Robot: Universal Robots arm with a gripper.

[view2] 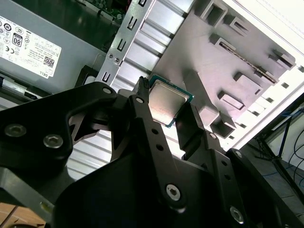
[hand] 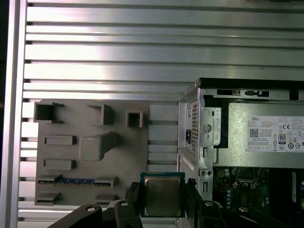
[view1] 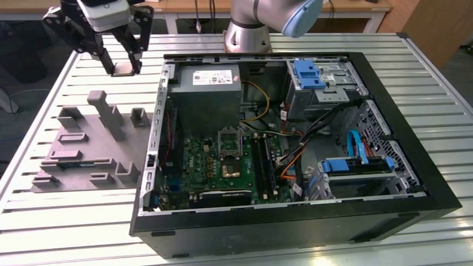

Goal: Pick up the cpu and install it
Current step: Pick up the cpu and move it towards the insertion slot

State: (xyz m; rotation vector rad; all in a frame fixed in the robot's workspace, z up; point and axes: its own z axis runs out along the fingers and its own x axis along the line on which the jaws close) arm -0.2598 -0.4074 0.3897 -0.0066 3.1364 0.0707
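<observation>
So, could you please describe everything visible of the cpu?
The cpu is a small flat square chip with a dull silver metal top and a thin green edge. It hangs above the slatted table, near the grey tray and the open computer case, gripped on two opposite edges by the gripper's black fingers.

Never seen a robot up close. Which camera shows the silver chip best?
The first wrist view: the cpu faces the camera, held by the gripper. The second wrist view shows it tilted; the exterior view, from afar.
</observation>
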